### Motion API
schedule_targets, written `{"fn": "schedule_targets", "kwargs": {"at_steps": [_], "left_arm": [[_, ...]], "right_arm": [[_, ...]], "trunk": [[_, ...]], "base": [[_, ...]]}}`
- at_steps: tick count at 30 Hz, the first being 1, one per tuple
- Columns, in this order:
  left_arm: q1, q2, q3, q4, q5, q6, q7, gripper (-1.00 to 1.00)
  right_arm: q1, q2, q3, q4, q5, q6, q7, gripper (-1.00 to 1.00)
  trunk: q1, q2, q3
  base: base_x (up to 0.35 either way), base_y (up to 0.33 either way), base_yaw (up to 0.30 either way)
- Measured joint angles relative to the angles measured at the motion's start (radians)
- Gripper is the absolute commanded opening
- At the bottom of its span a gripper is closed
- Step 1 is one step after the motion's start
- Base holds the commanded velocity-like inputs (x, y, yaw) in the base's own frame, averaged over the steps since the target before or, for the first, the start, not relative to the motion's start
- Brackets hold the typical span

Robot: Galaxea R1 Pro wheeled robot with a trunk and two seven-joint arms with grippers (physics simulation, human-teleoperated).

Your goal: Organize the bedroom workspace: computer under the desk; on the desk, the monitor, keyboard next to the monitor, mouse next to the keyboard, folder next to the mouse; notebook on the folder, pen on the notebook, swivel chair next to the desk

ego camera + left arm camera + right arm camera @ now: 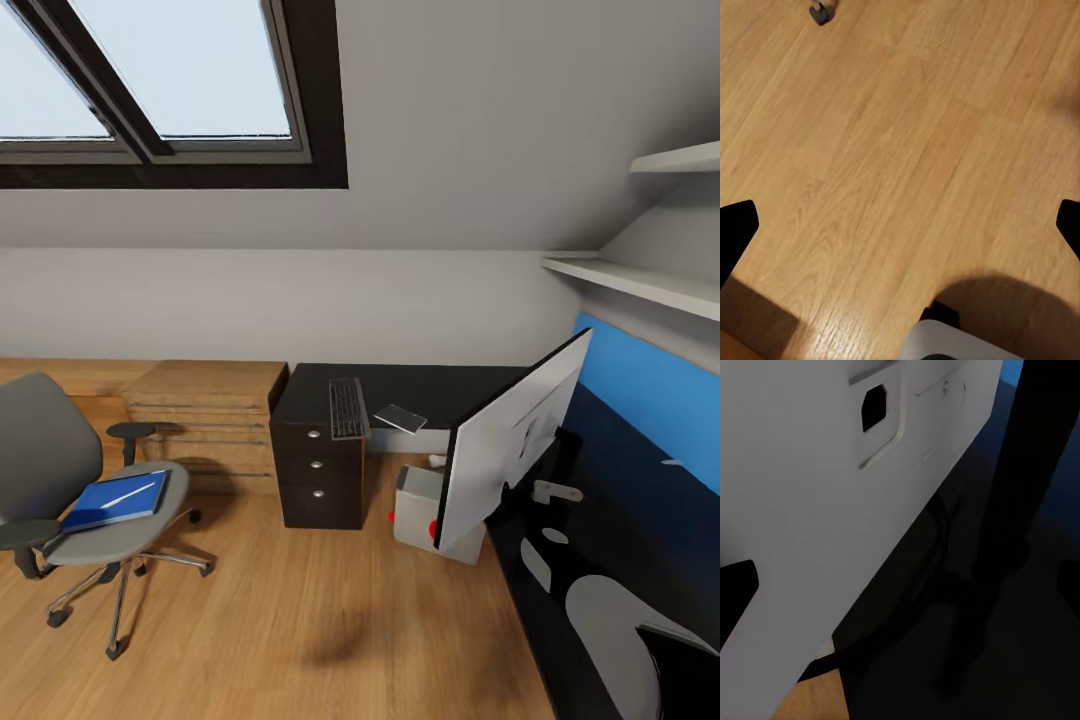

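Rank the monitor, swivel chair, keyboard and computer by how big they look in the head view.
1. Swivel chair, though the monitor is nearest the camera.
2. Monitor.
3. Computer, partly hidden.
4. Keyboard.

The monitor (512, 445) is set on the desk (600, 470) at right, the computer (418, 505) beneath it, the keyboard (348, 408) on the drawer unit (318, 470), and the swivel chair (70, 490) at left.

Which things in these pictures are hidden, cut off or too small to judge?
- Grey tower computer: head view, partly hidden behind the wide flat monitor.
- Monitor's screen side: turned away, both views.
- Blue folder on the grey swivel chair: notebook not separable, too small.
- Gripper fingers: cut off at edges.
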Motion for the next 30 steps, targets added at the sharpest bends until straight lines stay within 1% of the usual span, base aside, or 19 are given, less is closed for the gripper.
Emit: {"fn": "schedule_targets", "kwargs": {"at_steps": [15, 21, 30], "left_arm": [[0.000, 0.000, 0.000, 0.000, 0.000, 0.000, -0.001, 1.00], [0.000, -0.001, 0.000, 0.000, 0.000, -0.001, -0.001, 1.00], [0.000, -0.002, 0.000, 0.001, 0.000, 0.000, -0.001, 1.00]], "right_arm": [[0.000, 0.002, 0.001, 0.000, -0.002, 0.000, -0.002, 1.00], [0.000, 0.002, 0.000, 0.000, -0.003, 0.000, -0.002, 1.00], [0.000, 0.002, 0.000, -0.001, -0.003, 0.000, -0.002, 1.00]], "trunk": [[0.000, 0.000, 0.000], [0.000, 0.000, 0.000], [0.000, 0.000, 0.000]], "base": [[0.009, 0.001, 0.000], [0.136, 0.084, 0.000], [0.016, 0.009, 0.000]]}}
